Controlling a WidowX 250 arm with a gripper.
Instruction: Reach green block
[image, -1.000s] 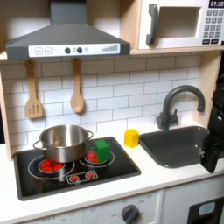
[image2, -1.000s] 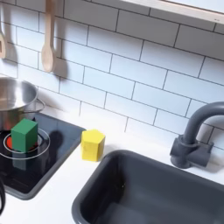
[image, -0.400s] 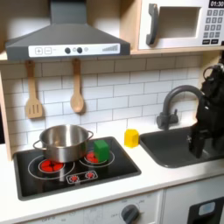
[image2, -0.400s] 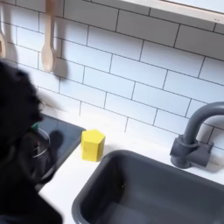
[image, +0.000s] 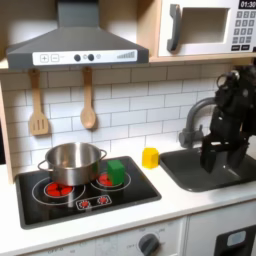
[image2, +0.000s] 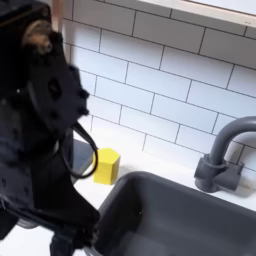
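The green block (image: 116, 172) sits on the black stove top (image: 60, 203), just right of the steel pot (image: 72, 162) in the first exterior view. My gripper (image: 220, 160) hangs over the sink (image: 200, 172), well to the right of the block and past the yellow block (image: 150, 157). Its dark fingers point down and look spread, with nothing between them. In the second exterior view the blurred black arm (image2: 45, 130) covers the left half and hides the green block.
A yellow block (image2: 109, 165) stands on the counter between stove and sink. The grey faucet (image: 193, 122) rises behind the sink, close to the arm. Wooden utensils (image: 88, 112) hang on the tiled wall. A microwave (image: 205, 27) sits above.
The arm has swung in from the first exterior view's right edge to above the sink, moving left. In the second exterior view it now covers the stove and green block.
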